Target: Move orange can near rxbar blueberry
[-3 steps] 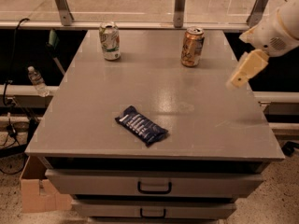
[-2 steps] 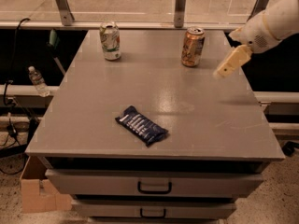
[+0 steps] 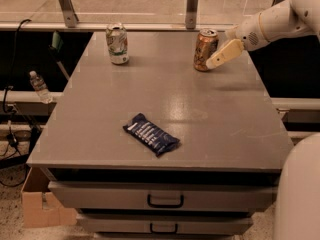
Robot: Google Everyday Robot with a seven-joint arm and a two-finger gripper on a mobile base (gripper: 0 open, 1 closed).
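Note:
The orange can (image 3: 204,49) stands upright at the far right of the grey table (image 3: 225,114). The rxbar blueberry (image 3: 151,134), a flat dark blue wrapper with white text, lies near the table's front middle, set at an angle. My gripper (image 3: 214,61) reaches in from the right on a white arm (image 3: 272,21). Its tip is right beside the can's right side, at about mid-height of the can; I cannot tell whether it touches. The can and the bar are far apart.
A white-and-green can (image 3: 117,44) stands upright at the far left of the table. Drawers (image 3: 165,200) sit under the table front. A plastic bottle (image 3: 39,85) and cables lie at the left, and a cardboard box (image 3: 37,204) sits on the floor.
My gripper has moved left and toward the far side, from over the table's right edge to right beside the orange can. The cans and the bar have not moved.

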